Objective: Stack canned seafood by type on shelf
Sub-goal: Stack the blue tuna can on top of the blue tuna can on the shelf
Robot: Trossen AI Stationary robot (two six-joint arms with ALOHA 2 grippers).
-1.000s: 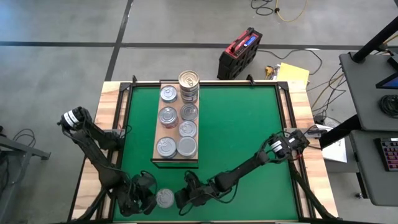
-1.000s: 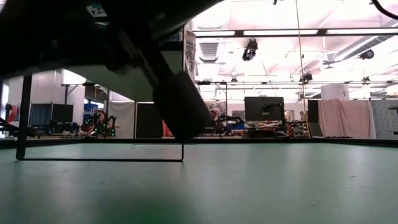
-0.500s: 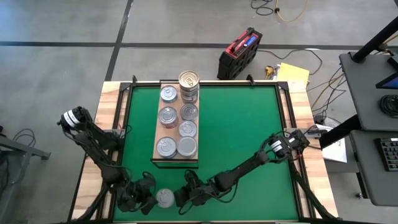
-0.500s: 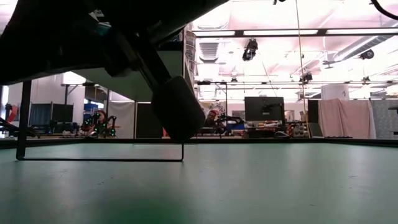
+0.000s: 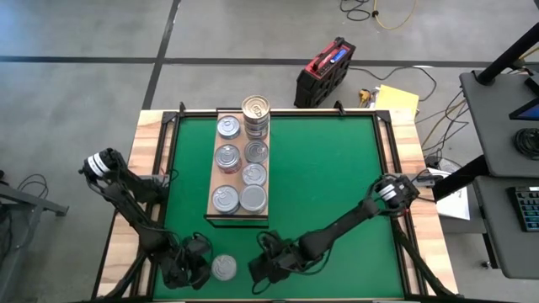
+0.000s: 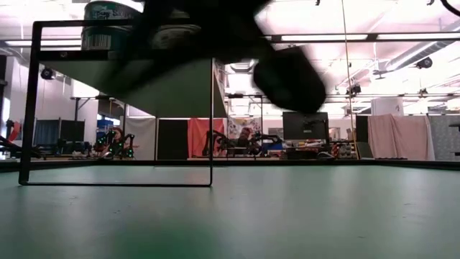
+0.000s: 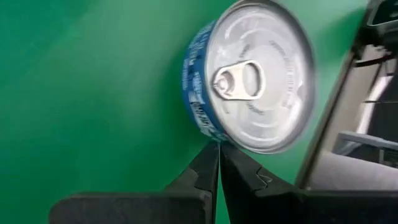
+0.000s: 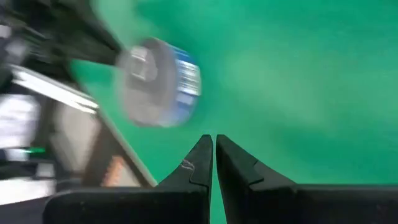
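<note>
One can (image 5: 224, 268) lies loose on the mat near the front edge, off the shelf (image 5: 216, 187). Left gripper (image 5: 192, 268) and right gripper (image 5: 263, 271) flank it, fingers together, holding nothing. Fetching it looks next: one must open first

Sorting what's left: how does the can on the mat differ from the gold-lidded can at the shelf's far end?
The loose can lies on the green mat; the gold can tops a stack on the shelf. The loose can's lid is silver; the other's gold. Both are round with pull-tabs.
</note>
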